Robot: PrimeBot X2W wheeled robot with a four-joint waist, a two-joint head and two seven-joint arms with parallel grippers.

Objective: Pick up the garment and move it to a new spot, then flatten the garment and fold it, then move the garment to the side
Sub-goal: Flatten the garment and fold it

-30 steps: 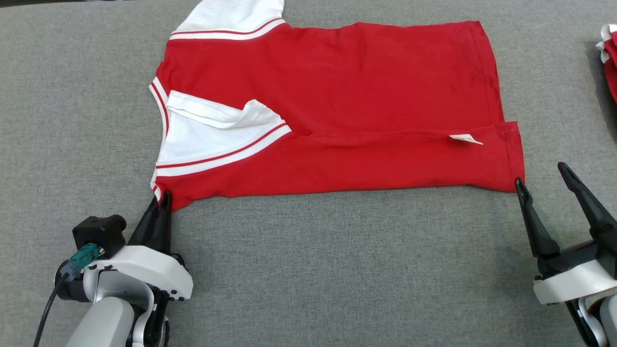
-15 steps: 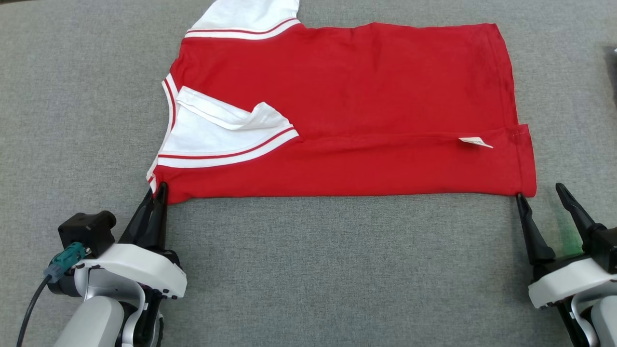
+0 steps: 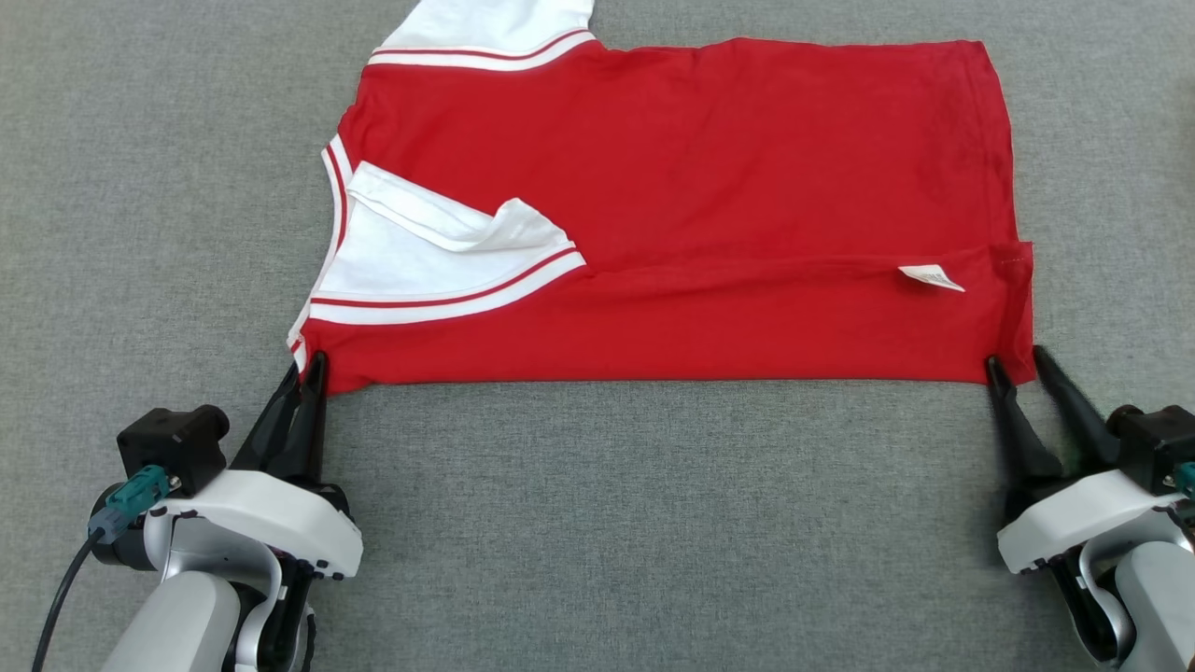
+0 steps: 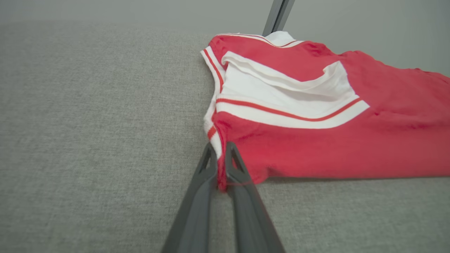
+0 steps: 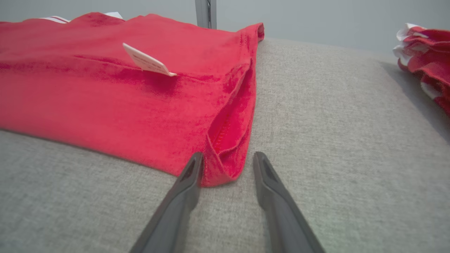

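The garment [image 3: 700,168] is a red shirt with white, red-striped sleeves, lying flat with its near edge folded over on the grey table [image 3: 597,523]. My left gripper [image 3: 308,369] is shut on the shirt's near-left corner, and in the left wrist view the cloth [image 4: 316,147] is pinched between the closed fingers of that gripper [image 4: 219,149]. My right gripper [image 3: 1016,359] stands open at the near-right corner. In the right wrist view that gripper [image 5: 227,158] has the hem corner of the shirt [image 5: 105,98] between its fingers, with a gap left beside the right finger.
A white label [image 3: 931,277] sticks up from the fold near the right hem. A second red and white pile of cloth [image 5: 425,56] lies further right on the table. A grey post [image 5: 205,14] stands behind the table's far edge.
My right gripper has moved forward so its fingers straddle the shirt's near-right corner, and its jaws have narrowed. The left gripper keeps its hold. The head view has shifted slightly.
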